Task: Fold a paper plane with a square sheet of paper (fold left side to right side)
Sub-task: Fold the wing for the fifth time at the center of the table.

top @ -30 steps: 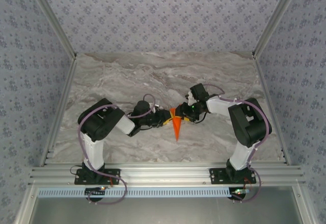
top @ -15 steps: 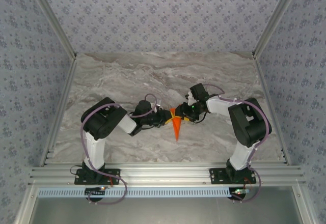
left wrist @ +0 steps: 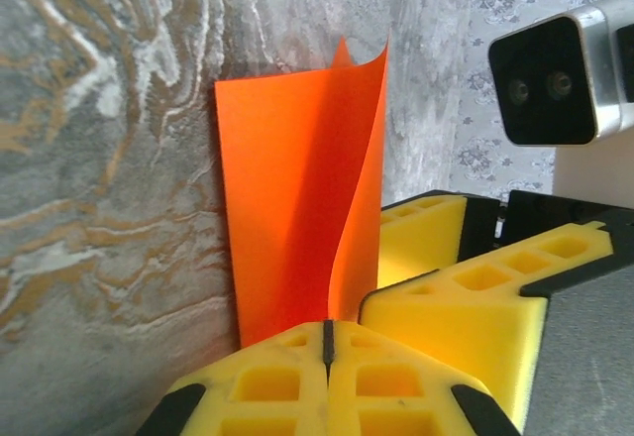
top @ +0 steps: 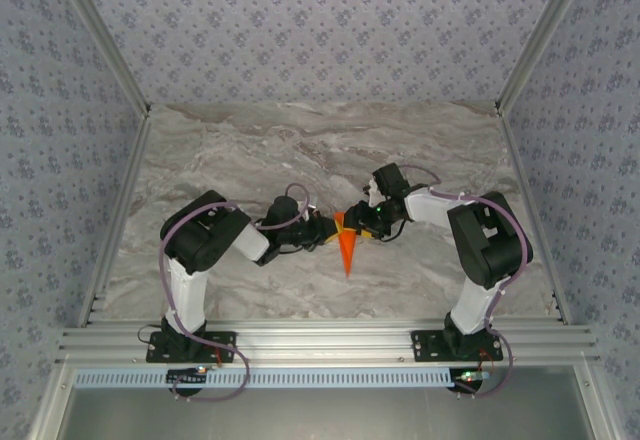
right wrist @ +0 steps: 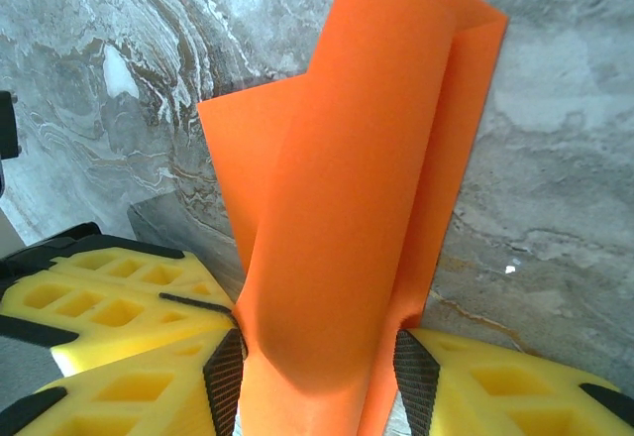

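My left gripper [left wrist: 327, 335] is clenched tight, its yellow fingers [left wrist: 267, 386] pressed together on the curled edge of the paper plane [left wrist: 287, 198]. The orange dart sits over the marble table [top: 250, 150] between my two grippers, tip pointing toward my bases. My right gripper [right wrist: 319, 381] grasps the same paper from the other side, its jaws partway apart and folded layers bulging between its pads [right wrist: 223, 377].

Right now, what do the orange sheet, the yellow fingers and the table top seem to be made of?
Orange sheet: thin matte paper; it curls and holds creases.
Yellow fingers: likely plastic, matte, with grid pockets.
Table top: grey veined, marble-like, perhaps a printed laminate.
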Controlling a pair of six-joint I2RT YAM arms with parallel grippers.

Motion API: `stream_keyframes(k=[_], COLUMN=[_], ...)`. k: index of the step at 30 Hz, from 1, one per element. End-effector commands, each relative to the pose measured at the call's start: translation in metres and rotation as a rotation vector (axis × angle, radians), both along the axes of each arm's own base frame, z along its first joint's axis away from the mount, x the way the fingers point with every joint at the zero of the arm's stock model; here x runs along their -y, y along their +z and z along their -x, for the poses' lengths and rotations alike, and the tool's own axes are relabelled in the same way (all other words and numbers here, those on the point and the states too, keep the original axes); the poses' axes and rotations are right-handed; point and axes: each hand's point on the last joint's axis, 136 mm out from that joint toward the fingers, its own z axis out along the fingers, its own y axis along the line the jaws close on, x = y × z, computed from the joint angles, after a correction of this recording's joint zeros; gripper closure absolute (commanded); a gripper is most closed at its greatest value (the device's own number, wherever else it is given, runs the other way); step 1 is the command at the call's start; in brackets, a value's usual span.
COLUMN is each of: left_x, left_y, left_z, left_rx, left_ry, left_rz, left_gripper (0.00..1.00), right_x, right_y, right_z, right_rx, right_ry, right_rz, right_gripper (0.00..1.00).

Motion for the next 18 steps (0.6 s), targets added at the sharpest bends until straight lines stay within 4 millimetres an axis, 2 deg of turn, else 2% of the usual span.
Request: stream_keyframes(k=[1,12,18], left_x=[0.001,-0.003,-0.005], left_y=[-0.003,-0.012,-0.017], left_z=[-0.006,-0.001,0.002], left_rx=[0.028,0.017,0.009], left_ry=[-0.005,-0.007,-0.007], left_rz=[-0.016,-0.033,-0.046], left_gripper=[0.96,0.97,0.97], right_x=[0.008,0.005,0.009], right_y=[-0.029,-0.021,0.008], right_z=[0.016,0.011,-0.002], right_rx=[-0.064,-0.038,0.053], right_ry=[0.020,0.016,-0.005], right_rz=[0.087,0.066,0.055], right_gripper=[0.50,0.49,0.45])
